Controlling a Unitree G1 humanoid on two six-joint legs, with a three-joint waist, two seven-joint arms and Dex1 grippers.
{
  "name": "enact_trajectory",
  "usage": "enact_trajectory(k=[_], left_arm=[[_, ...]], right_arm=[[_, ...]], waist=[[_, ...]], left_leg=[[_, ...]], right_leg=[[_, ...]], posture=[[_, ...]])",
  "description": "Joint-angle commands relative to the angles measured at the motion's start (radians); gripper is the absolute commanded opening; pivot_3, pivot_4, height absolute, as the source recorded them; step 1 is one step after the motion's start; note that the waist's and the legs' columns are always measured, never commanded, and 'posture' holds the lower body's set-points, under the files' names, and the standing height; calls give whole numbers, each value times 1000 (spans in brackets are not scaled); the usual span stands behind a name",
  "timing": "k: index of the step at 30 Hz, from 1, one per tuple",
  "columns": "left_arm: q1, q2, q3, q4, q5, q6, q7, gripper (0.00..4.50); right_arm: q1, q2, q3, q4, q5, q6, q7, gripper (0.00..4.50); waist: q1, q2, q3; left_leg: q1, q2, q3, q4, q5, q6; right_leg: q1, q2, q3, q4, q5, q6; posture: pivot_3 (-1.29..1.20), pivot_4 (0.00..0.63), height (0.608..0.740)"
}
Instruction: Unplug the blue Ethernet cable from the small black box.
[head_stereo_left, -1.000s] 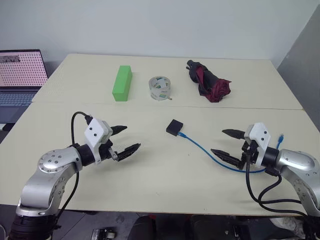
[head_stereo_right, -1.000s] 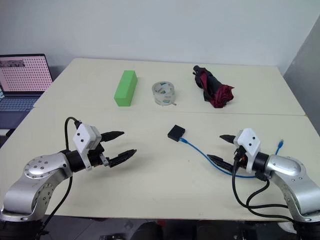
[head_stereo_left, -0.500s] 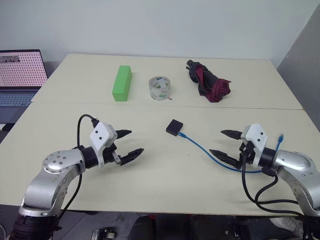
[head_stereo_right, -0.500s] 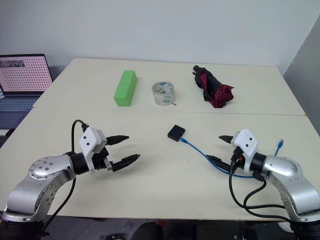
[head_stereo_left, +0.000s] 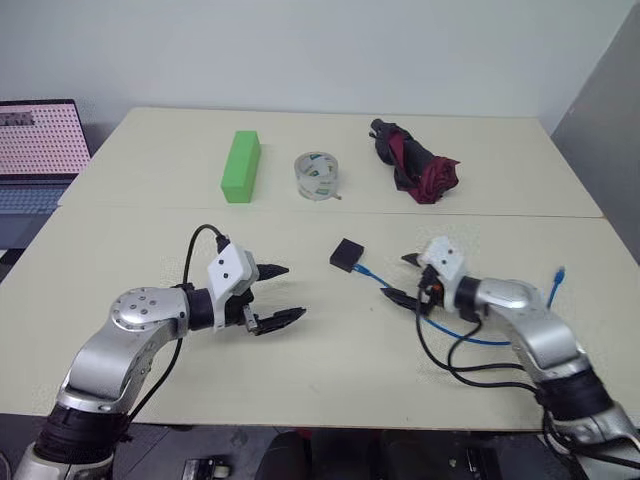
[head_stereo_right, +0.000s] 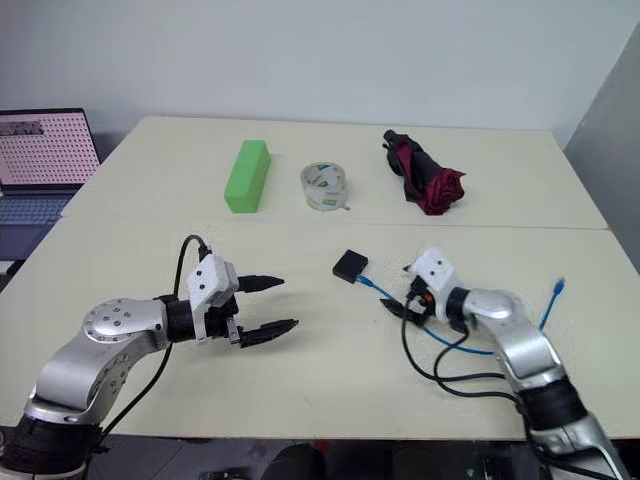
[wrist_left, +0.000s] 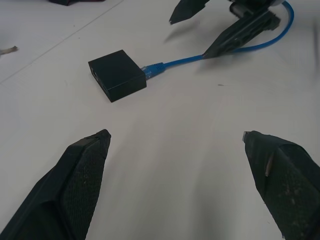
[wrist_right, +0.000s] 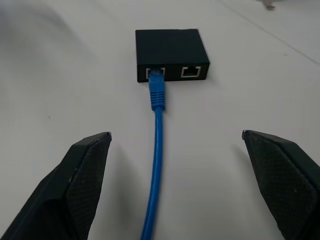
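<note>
Left gripper (head_stereo_left: 277, 294): jaws wide, holding nothing, hovering low over the table at about 8 o'clock from the small black box, pointing toward it.
Small black box (head_stereo_left: 347, 255): flat on the table (head_stereo_left: 330, 370) near its middle, free of both grippers; two ports face the right gripper.
Plug (wrist_right: 157, 92): seated in one port, the other port bare, as the right wrist view shows.
Blue Ethernet cable (head_stereo_left: 398, 293): runs from the box toward 4 o'clock, passes between the right gripper's open fingers, loops on to a free end (head_stereo_left: 562, 273) at the table's right edge.
Right gripper (head_stereo_left: 401, 278): spread wide, gripping nothing, just at 4 o'clock of the box with the cable lying in its gap.
Step in hand: approach; likely the left pins the box while the right takes the plug.
Doing it well: close the right fingers on the plug's body close to the port, not on the thin cord; hold the box down first, since a light box would probably slide along with the pull; draw straight back along the cable's line.
Risk: the latch tab may need pressing.
</note>
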Motion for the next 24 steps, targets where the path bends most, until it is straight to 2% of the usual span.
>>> enact_trajectory(k=[1,3,4,20,21,24], left_arm=[[-10,2,1,-21,-6,-7,-7,4500],[-4,0,-1,-24,-4,-9,-6,4500],[0,-1,-1,-25,-2,-10,-5,4500],[14,-11,-1,16,30,-37,7,4500],[13,-11,-1,21,32,-34,9,4500],[8,-18,5,33,28,-16,15,4500]], right_arm=[[-54,51,15,90,-38,-73,-4,4444],[-69,77,20,131,-51,-91,0,4444],[-73,87,23,148,-58,-101,3,4070],[-131,105,39,213,-95,-144,81,220],[-134,89,50,184,-113,-167,88,79],[-133,56,68,111,-150,-214,107,70]], waist=[[1,0,0],[2,0,0],[2,0,0],[0,0,0],[0,0,0],[1,0,0]], left_leg=[[0,0,0,0,0,0],[0,0,0,0,0,0],[0,0,0,0,0,0],[1,0,0,0,0,0],[1,0,0,0,0,0],[0,0,0,0,0,0]], right_leg=[[0,0,0,0,0,0],[0,0,0,0,0,0],[0,0,0,0,0,0],[0,0,0,1,0,0],[0,0,0,1,0,0],[0,0,-1,1,0,0]], posture=[[0,150,740],[0,150,740],[0,150,740],[0,150,740],[0,150,740],[0,150,740]])
